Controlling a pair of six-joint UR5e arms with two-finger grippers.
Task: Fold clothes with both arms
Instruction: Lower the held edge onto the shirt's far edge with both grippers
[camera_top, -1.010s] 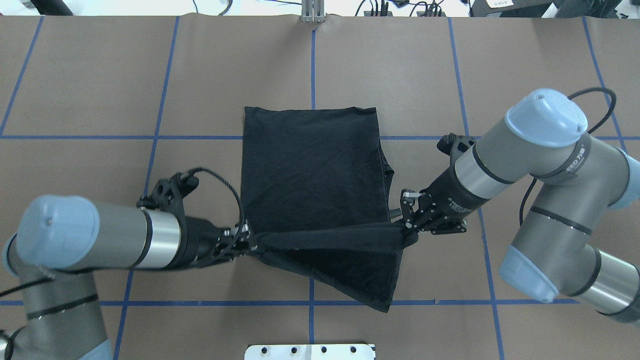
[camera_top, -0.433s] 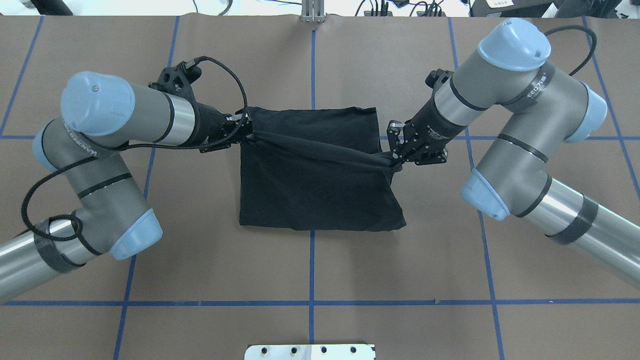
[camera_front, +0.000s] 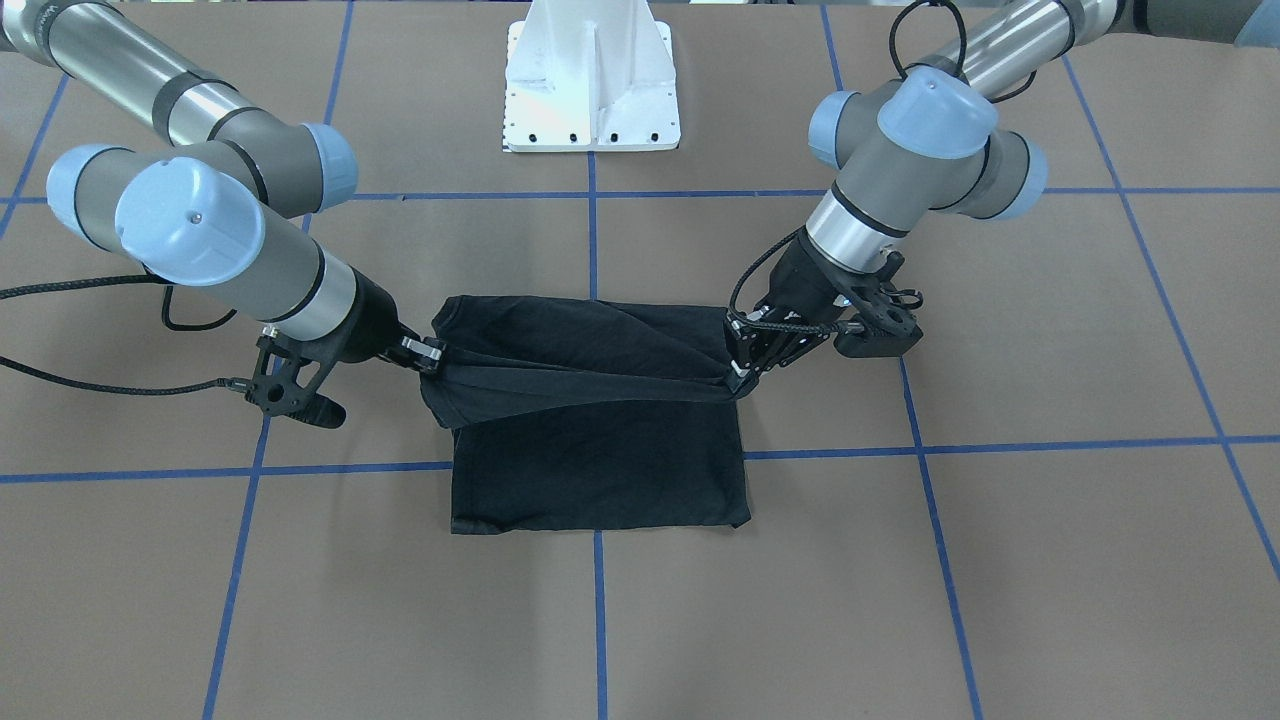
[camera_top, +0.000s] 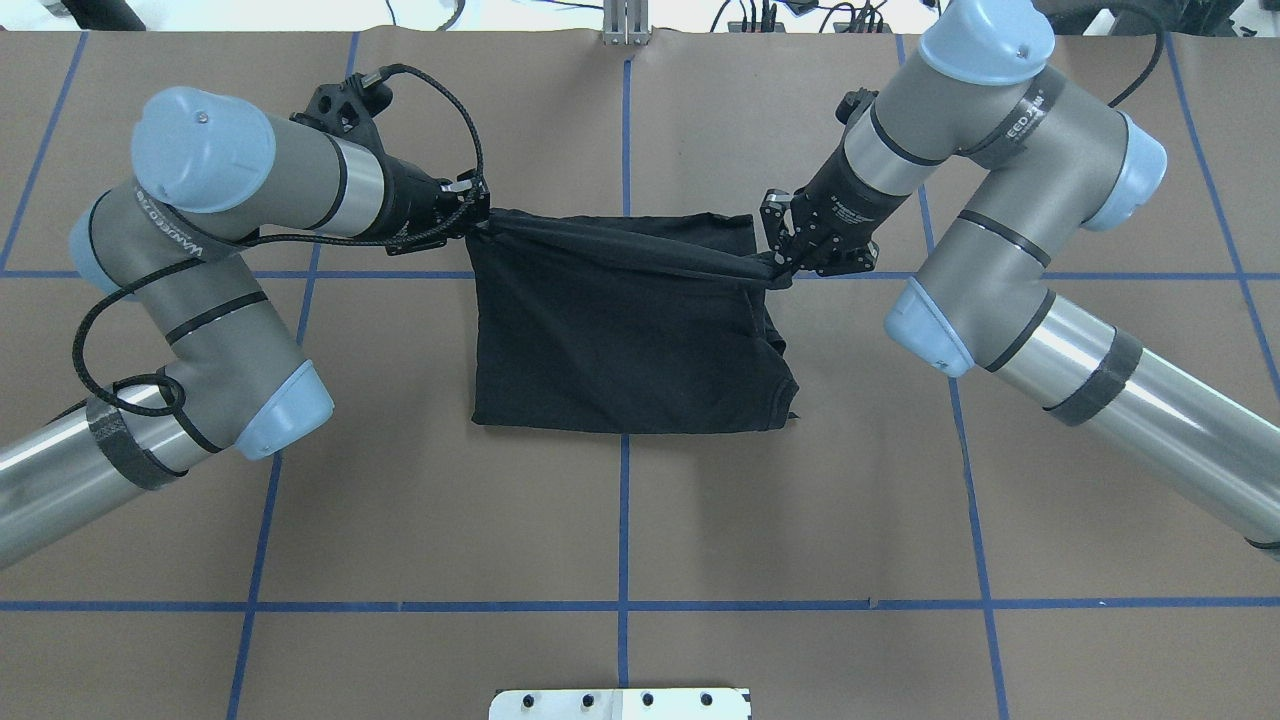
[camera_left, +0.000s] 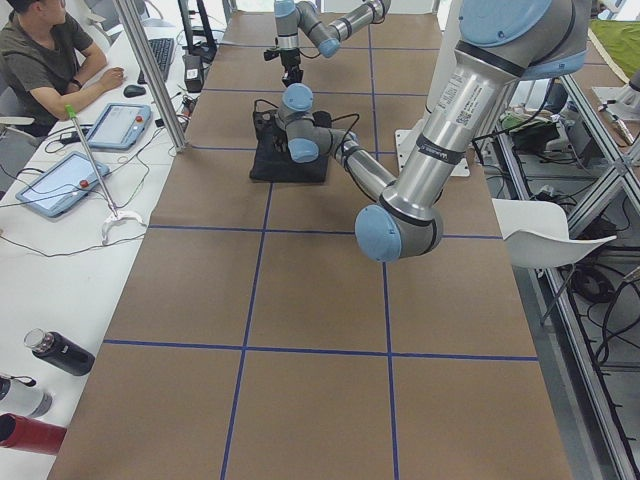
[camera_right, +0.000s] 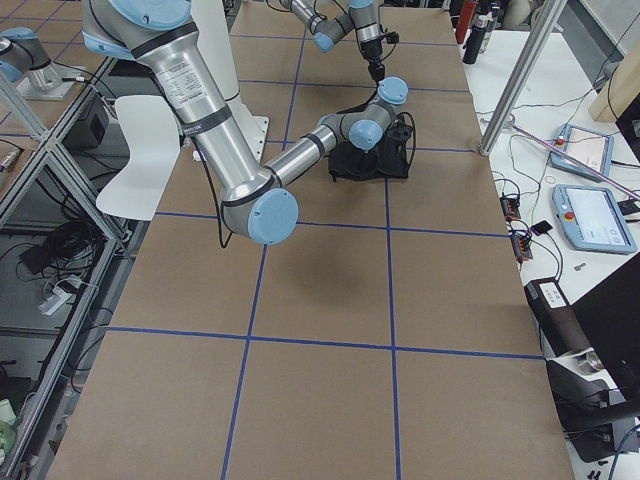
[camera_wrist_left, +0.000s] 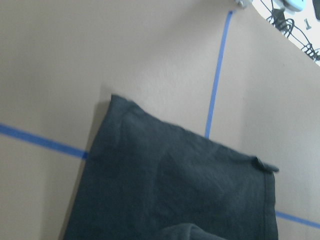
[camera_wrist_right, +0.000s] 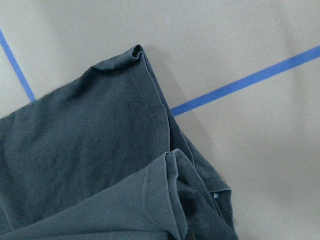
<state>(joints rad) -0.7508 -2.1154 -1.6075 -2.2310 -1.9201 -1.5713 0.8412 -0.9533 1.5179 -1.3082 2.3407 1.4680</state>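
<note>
The black T-shirt (camera_top: 630, 340) lies folded in the middle of the brown table, plain black side up; no print shows. My left gripper (camera_top: 478, 218) is shut on the shirt's lifted edge at its far left corner. My right gripper (camera_top: 778, 268) is shut on the same edge at the far right. The edge is stretched taut between them, just above the far end of the shirt. In the front-facing view the shirt (camera_front: 600, 470) sits with my left gripper (camera_front: 738, 378) at the right and my right gripper (camera_front: 432, 358) at the left. Both wrist views show black cloth (camera_wrist_left: 175, 190) (camera_wrist_right: 90, 160) below.
Blue tape lines (camera_top: 624, 520) grid the brown table. The white pedestal base (camera_front: 592, 80) stands at the robot's side. In the exterior left view, an operator (camera_left: 45, 60) sits at a side bench with tablets (camera_left: 60, 180) and bottles (camera_left: 55, 352).
Both grippers have carried the shirt's near edge away from the robot, up and over the shirt to its far end, so the shirt now lies about half as long.
</note>
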